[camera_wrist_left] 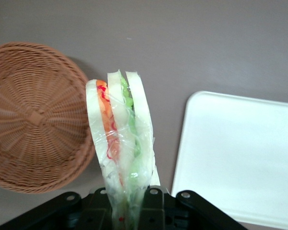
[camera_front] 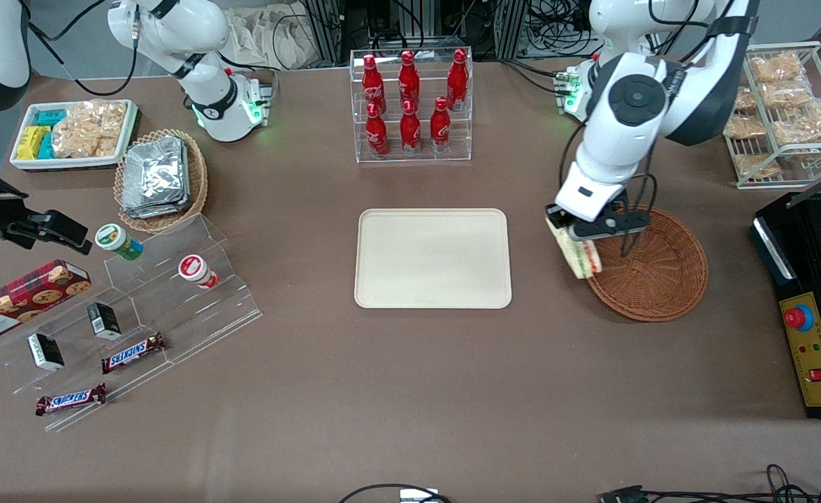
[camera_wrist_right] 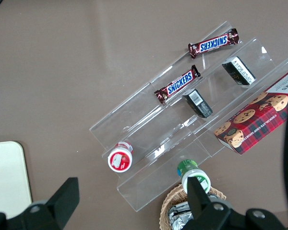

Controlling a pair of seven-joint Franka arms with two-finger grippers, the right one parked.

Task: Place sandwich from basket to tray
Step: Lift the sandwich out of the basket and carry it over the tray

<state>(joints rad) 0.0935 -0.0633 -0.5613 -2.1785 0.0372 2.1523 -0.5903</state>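
One sandwich (camera_front: 578, 255): a wrapped wedge of pale bread with orange, pink and green filling, hanging in the air over the basket's rim, on the side toward the tray.
Gripper (camera_front: 576, 234): pinching the sandwich at one end; the free end points away from the fingers (camera_wrist_left: 153, 194) in the wrist view.
Basket (camera_front: 655, 269): reddish-brown wicker, round and shallow, on the tabletop (camera_front: 410, 391) toward the working arm's end; nothing lies in it.
Tray (camera_front: 432, 258): beige, flat, with rounded corners, at the middle of the tabletop, near the basket but apart from it; its surface is bare.
Bottles (camera_front: 410, 98): red, in a clear rack, farther from the front camera than the tray.
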